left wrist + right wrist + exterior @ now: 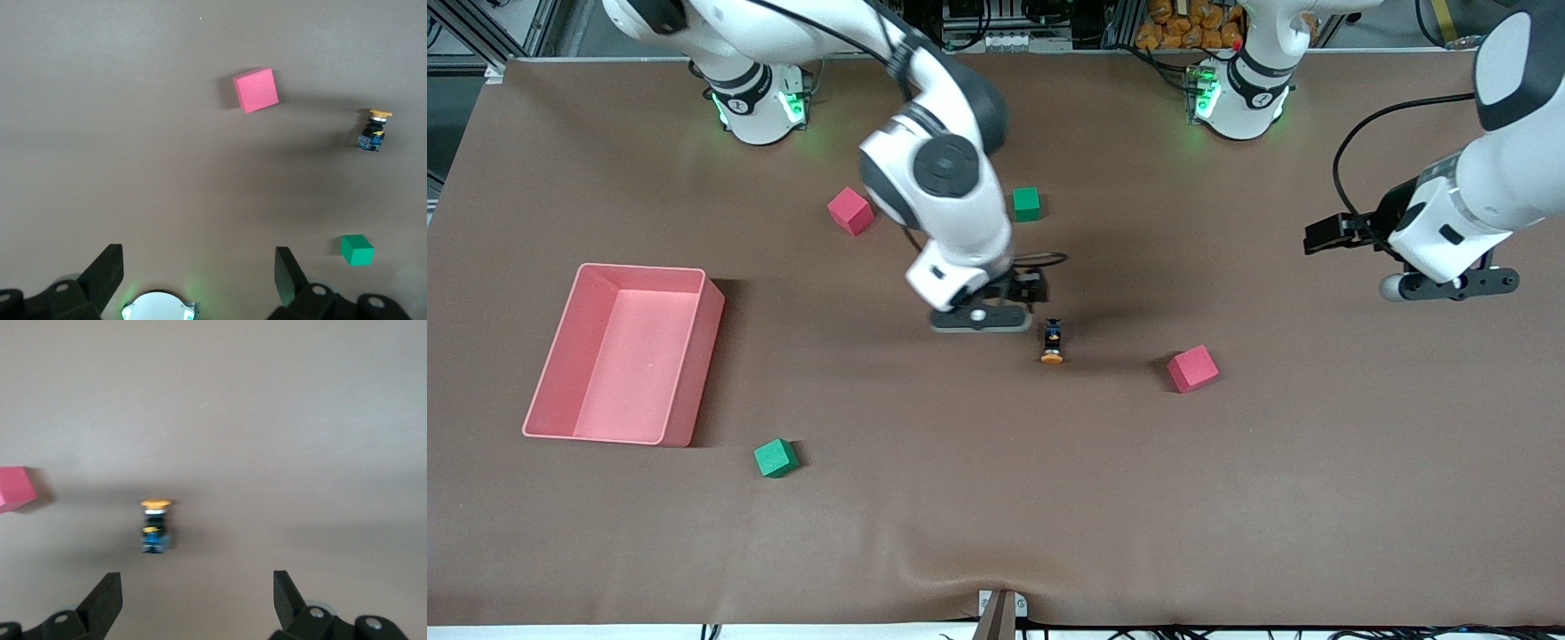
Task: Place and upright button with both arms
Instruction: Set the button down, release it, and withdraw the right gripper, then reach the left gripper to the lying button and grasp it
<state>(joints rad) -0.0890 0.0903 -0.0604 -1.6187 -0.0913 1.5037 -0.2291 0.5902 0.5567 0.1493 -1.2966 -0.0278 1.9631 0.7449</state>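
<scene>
The button [1052, 342] lies on its side on the brown table near the middle, its orange cap toward the front camera and its black-and-blue body away from it. My right gripper [980, 318] is in motion high above the table beside it, toward the right arm's end, and holds nothing. In the right wrist view the button [155, 527] lies clear of the open right gripper [197, 593]. My left gripper [1449, 284] waits raised over the left arm's end of the table. In the left wrist view the left gripper [197, 273] is open and empty, with the button [373, 130] far off.
A pink bin [707, 302] stands at the right arm's end. A red cube [1192, 368] sits beside the button toward the left arm's end. Another red cube [850, 211] and a green cube [1026, 204] lie farther from the camera. A second green cube [775, 458] lies nearer.
</scene>
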